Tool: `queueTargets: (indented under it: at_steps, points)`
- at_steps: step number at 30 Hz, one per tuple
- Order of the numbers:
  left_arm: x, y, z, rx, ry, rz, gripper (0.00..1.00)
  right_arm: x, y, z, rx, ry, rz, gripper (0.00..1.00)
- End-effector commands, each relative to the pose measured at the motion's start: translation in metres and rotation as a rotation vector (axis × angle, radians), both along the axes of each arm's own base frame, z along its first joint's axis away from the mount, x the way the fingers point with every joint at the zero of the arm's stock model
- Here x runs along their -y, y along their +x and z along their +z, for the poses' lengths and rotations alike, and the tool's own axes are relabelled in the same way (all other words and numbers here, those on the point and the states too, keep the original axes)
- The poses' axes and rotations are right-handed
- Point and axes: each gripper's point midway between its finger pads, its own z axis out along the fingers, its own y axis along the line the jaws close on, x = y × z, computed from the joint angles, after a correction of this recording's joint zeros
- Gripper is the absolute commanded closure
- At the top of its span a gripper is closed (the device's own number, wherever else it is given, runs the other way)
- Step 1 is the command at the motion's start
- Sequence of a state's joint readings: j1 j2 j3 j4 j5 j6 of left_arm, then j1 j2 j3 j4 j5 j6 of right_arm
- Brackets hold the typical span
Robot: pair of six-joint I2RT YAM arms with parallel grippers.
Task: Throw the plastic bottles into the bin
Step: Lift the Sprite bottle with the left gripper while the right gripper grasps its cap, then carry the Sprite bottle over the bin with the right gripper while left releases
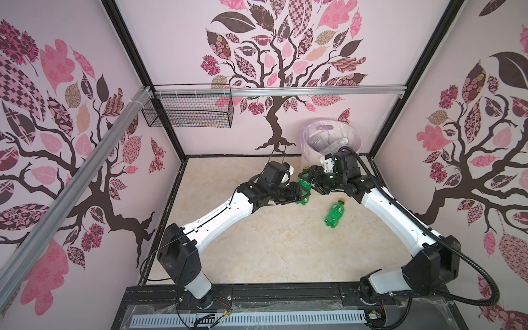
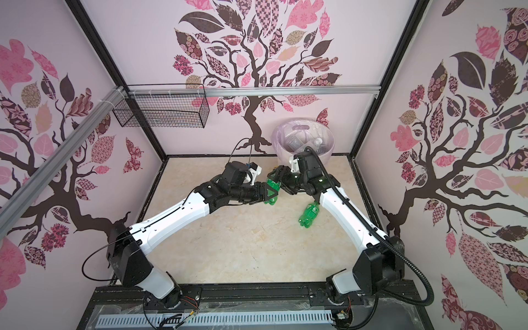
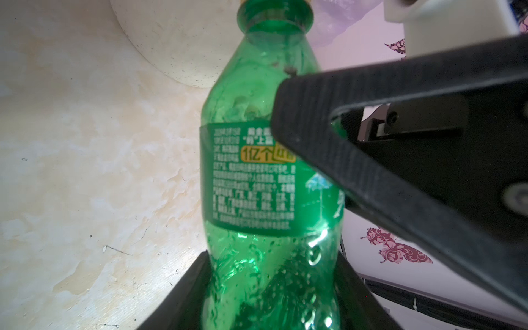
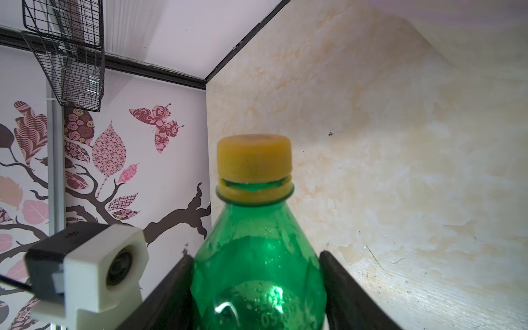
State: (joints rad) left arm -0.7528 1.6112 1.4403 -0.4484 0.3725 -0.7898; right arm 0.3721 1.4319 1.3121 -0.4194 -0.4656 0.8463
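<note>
In both top views, the round cream-white plastic bin [image 1: 311, 154] [image 2: 278, 150], lined with a pale lilac bag, stands at the back of the marbled beige desk [image 1: 271, 243]. It holds several clear plastic bottles [image 1: 340, 142], so most of the job looks done. Two remain. The lying green bottle [image 1: 335, 214] [image 2: 310, 215] rests on the desk, apart from both hands. The raised green bottle [image 1: 303, 201] [image 2: 271, 201] is clamped in the left hand [image 1: 305, 192], with the right hand [image 1: 310, 177] meeting its neck end just before the bin.

In the left wrist view, the left hand's fingers [image 3: 183, 300] squeeze the raised green bottle [image 3: 251, 177] low down, while a black finger of the right hand [image 3: 343, 128] crosses its label.

In the right wrist view, the yellow cap [image 4: 254, 160] points away. The right hand's fingers [image 4: 343, 285] flank the shoulder closely, but I cannot tell whether they grip.
</note>
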Motion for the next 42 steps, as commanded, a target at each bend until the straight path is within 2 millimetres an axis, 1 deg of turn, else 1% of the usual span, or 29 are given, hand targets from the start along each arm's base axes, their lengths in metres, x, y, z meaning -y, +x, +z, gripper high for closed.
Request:
queueTargets:
  at_steps: [1, 3, 5, 8, 11, 12, 16, 18, 20, 23, 25, 27, 32, 35, 37, 39, 42]
  points:
    - [0.008, 0.002, 0.023, 0.046, -0.042, -0.024, 0.54, -0.008, -0.003, -0.011, -0.039, 0.005, 0.020, 0.36]
    - [0.008, 0.003, 0.023, 0.049, -0.038, -0.025, 0.53, -0.007, -0.002, -0.011, -0.036, 0.001, 0.016, 0.41]
    - [0.007, 0.003, 0.023, 0.052, -0.030, -0.021, 0.50, -0.006, -0.001, -0.008, -0.024, -0.008, 0.008, 0.45]
    - [0.003, 0.003, 0.022, 0.048, -0.022, -0.015, 0.45, -0.003, 0.004, 0.000, 0.004, -0.037, 0.008, 0.47]
    - [-0.004, 0.003, 0.024, 0.056, -0.001, -0.001, 0.35, 0.000, 0.012, 0.009, 0.035, -0.082, 0.006, 0.49]
    - [-0.007, 0.003, 0.026, 0.063, 0.007, 0.005, 0.30, 0.002, 0.015, 0.013, 0.047, -0.096, 0.001, 0.49]
    - [-0.018, -0.002, 0.033, 0.079, 0.032, 0.019, 0.13, 0.017, 0.031, 0.028, 0.088, -0.123, -0.038, 0.50]
    - [-0.024, -0.004, 0.039, 0.090, 0.042, 0.030, 0.04, 0.025, 0.039, 0.039, 0.118, -0.151, -0.052, 0.51]
    - [-0.029, -0.007, 0.047, 0.103, 0.044, 0.035, 0.03, 0.033, 0.046, 0.050, 0.147, -0.178, -0.062, 0.51]
    - [-0.036, -0.007, 0.063, 0.135, 0.061, 0.050, 0.03, 0.048, 0.059, 0.073, 0.198, -0.195, -0.099, 0.51]
    - [-0.040, -0.004, 0.080, 0.171, 0.068, 0.062, 0.03, 0.062, 0.068, 0.092, 0.233, -0.185, -0.138, 0.51]
    - [-0.043, 0.001, 0.096, 0.207, 0.081, 0.083, 0.03, 0.077, 0.078, 0.116, 0.282, -0.189, -0.187, 0.51]
    - [-0.041, 0.013, 0.134, 0.273, 0.062, 0.118, 0.03, 0.115, 0.105, 0.168, 0.376, -0.180, -0.302, 0.51]
    - [-0.037, 0.014, 0.156, 0.321, 0.047, 0.117, 0.03, 0.139, 0.116, 0.200, 0.438, -0.154, -0.385, 0.51]
    - [-0.035, 0.014, 0.160, 0.330, 0.045, 0.116, 0.03, 0.154, 0.122, 0.220, 0.479, -0.132, -0.434, 0.51]
    - [-0.033, 0.013, 0.159, 0.324, 0.043, 0.112, 0.03, 0.167, 0.125, 0.245, 0.534, -0.110, -0.480, 0.50]
    - [-0.033, 0.010, 0.152, 0.314, 0.051, 0.102, 0.03, 0.181, 0.129, 0.274, 0.607, -0.074, -0.532, 0.50]
